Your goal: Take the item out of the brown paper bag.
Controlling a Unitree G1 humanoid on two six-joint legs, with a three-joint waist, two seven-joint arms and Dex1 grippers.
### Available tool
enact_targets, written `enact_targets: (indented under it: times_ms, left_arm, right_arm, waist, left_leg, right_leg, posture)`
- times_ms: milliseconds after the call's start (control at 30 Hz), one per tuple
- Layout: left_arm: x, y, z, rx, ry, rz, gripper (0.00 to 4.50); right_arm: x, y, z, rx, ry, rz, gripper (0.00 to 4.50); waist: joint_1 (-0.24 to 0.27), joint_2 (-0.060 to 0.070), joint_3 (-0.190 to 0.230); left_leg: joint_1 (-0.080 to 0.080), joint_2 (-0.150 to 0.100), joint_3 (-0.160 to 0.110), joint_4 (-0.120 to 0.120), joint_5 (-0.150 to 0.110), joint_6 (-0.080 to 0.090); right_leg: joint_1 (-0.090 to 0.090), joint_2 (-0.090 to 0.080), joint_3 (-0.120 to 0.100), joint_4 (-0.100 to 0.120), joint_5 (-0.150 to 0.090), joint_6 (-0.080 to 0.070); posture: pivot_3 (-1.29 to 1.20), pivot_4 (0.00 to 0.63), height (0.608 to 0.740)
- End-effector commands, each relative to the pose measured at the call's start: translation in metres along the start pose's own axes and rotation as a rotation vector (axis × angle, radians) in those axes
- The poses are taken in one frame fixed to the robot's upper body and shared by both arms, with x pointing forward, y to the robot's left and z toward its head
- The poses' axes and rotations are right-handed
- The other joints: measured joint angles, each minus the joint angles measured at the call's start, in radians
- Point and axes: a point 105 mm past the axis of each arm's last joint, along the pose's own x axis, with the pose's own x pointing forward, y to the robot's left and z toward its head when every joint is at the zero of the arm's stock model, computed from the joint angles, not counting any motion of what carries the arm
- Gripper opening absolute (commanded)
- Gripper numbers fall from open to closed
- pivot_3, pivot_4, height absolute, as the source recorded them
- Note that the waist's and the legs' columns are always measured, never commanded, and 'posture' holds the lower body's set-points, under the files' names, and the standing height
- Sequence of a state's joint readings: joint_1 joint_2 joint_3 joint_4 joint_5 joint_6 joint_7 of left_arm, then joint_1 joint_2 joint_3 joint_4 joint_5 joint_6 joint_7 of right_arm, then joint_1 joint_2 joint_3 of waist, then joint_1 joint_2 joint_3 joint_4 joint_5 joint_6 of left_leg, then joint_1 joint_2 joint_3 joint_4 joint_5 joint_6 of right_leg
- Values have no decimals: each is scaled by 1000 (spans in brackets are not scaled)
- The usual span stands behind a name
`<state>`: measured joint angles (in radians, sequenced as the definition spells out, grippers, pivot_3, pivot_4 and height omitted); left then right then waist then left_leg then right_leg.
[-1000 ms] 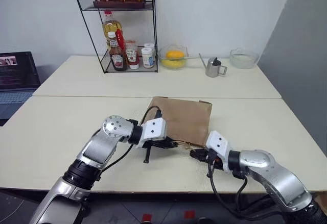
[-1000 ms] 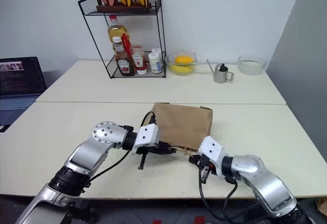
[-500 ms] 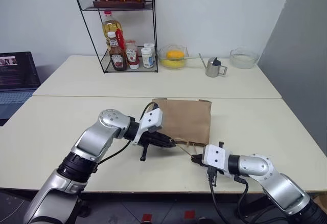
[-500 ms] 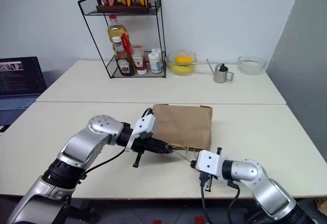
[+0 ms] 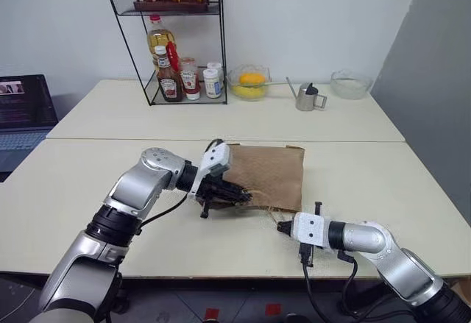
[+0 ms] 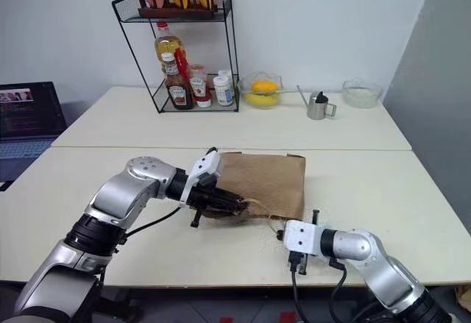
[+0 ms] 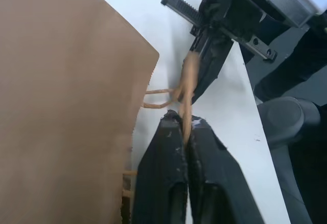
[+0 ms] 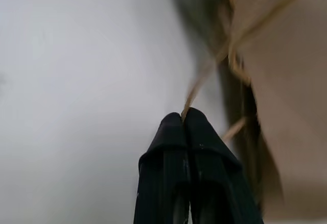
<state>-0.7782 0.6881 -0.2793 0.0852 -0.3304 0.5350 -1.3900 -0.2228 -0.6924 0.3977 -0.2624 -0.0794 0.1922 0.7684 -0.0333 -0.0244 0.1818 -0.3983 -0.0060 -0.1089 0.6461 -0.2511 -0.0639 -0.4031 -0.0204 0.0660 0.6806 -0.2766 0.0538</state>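
Note:
The brown paper bag (image 5: 274, 170) lies flat on the near table with its mouth toward me. Its thin cord handles (image 7: 187, 83) stretch out between my two grippers. My left gripper (image 5: 246, 195) is at the bag's near left edge, shut on one cord, which shows pinched between its fingertips (image 7: 173, 124). My right gripper (image 5: 281, 227) sits low by the table's front edge, shut on the other cord (image 8: 203, 83). The item is hidden.
On the far table stand a black wire rack (image 5: 173, 65) with sauce bottles, a glass bowl of yellow fruit (image 5: 250, 84), a small metal watering can (image 5: 307, 97) and an empty glass bowl (image 5: 351, 84). A laptop (image 5: 22, 109) is at the far left.
My left gripper has risen and rolled, lifting the bag's near edge by its cord. My right gripper has dropped lower toward the table's front edge, still on its cord.

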Motion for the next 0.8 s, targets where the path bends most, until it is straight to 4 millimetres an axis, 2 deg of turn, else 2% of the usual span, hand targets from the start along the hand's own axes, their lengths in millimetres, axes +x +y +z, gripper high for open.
enact_targets:
  times_ms: [33,133,300,433,600,800]
  left_arm:
    - [-6,4,16,80,-25,43,1546]
    - [-5,7,16,84,-14,51,2489]
    - [-2,2,16,93,-14,31,2489]
    - [-4,-19,20,115,8,-89,2489]
    - [-12,-46,-2,269,194,-246,2489]
    - [10,-45,-17,444,187,-210,2489]
  right_arm:
    - [-2,0,-7,19,37,9,0]
    - [-2,-1,-6,21,36,7,0]
    - [-1,-4,-4,25,31,1,0]
    - [-1,-5,-4,32,31,-2,0]
    - [0,-4,-3,43,26,-4,0]
    - [1,-5,0,46,22,-12,0]
  waist:
    - [1,0,0]
    - [2,0,0]
    - [1,0,0]
    - [-1,0,0]
    - [-1,0,0]
    - [2,0,0]
  left_leg:
    - [0,0,0,0,0,0]
    - [0,0,-1,1,0,0]
    - [1,0,-1,1,0,0]
    - [1,0,-1,1,0,0]
    - [2,0,0,0,0,0]
    - [3,0,0,1,0,0]
  right_leg:
    - [1,0,0,0,0,0]
    - [1,0,-1,0,0,0]
    - [2,0,-1,0,0,0]
    - [2,0,-1,0,0,0]
    - [2,0,0,0,0,0]
    - [4,0,0,-1,0,0]
  posture:
    - [0,150,740]
    - [0,150,740]
    - [0,150,740]
    - [0,150,740]
    - [0,150,740]
    - [0,150,740]
